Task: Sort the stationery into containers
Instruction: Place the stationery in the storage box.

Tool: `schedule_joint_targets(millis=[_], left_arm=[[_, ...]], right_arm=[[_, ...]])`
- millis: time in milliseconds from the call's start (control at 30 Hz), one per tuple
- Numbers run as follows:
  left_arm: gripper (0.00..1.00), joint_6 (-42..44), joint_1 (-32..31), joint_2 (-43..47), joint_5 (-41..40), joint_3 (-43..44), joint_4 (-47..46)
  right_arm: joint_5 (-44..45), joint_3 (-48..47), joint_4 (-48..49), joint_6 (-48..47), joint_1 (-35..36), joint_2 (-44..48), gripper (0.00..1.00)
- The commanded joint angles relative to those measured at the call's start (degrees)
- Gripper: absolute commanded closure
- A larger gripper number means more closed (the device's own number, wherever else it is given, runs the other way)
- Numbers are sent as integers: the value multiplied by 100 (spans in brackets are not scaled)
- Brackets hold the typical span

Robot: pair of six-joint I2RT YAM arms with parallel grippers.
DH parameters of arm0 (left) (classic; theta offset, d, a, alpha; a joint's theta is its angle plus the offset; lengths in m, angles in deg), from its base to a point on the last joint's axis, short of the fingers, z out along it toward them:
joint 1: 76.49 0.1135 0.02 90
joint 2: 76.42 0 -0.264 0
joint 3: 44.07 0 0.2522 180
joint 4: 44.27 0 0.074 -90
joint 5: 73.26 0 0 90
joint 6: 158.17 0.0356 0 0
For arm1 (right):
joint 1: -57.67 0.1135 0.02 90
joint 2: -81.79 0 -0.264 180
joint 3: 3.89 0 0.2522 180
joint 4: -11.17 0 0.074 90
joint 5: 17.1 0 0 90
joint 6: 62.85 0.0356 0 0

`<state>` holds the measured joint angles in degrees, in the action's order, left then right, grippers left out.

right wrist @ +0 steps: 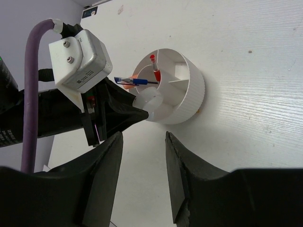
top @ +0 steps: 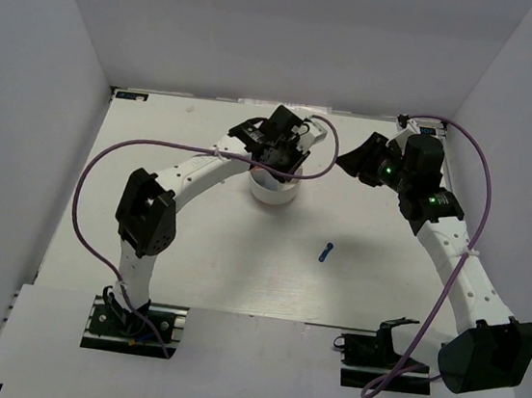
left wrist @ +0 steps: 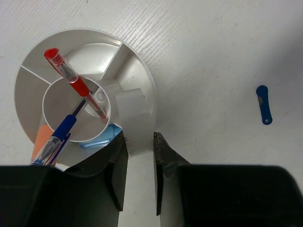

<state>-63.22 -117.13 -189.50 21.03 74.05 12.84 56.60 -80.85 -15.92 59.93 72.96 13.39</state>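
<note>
We see the left gripper [left wrist: 139,137] closed on the small white ring [left wrist: 130,111], holding it at its fingertips over the rim of the round white tub [left wrist: 94,52]; we cannot tell whether the ring touches the rim. Inside the tub, the red pen [left wrist: 71,78] and the blue pen [left wrist: 59,135] lean tilted in the centre compartment. The orange piece [left wrist: 40,142] and the light-blue piece [left wrist: 102,138] lie in outer compartments on the gripper's side. The dark-blue piece [left wrist: 264,105] lies flat on the table [left wrist: 213,47], well apart from the tub. The right gripper [right wrist: 143,137] hangs open and empty near the tub, facing it.
</note>
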Motion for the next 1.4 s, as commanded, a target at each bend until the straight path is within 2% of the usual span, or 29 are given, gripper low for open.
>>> schedule_joint_targets(millis=[0,267,833,933,1033,1133,1267,1333,1367], left_arm=[[90,41,-23,-4,-157,217,68],[70,67,-23,-74,-175,322,94],[61,76,-23,-276,-69,445,200],[48,68,-23,-285,-69,489,200],[40,85,-23,-268,-52,533,217],[40,85,-23,-197,-34,533,226],[50,94,-23,48,36,472,147],[55,67,-23,285,141,402,112],[58,59,-23,391,177,358,51]], right_arm=[[-111,-43,181,19,-44,-7,53],[-155,18,163,18,-70,2,53],[-260,150,137,10,-140,29,53],[-295,176,128,-8,-132,29,53],[-287,203,119,-17,-149,20,53],[-278,220,111,-43,-149,29,53],[-269,273,137,-61,-166,20,55],[-321,352,233,-157,-149,-6,58],[-339,370,277,-227,-149,-33,65]])
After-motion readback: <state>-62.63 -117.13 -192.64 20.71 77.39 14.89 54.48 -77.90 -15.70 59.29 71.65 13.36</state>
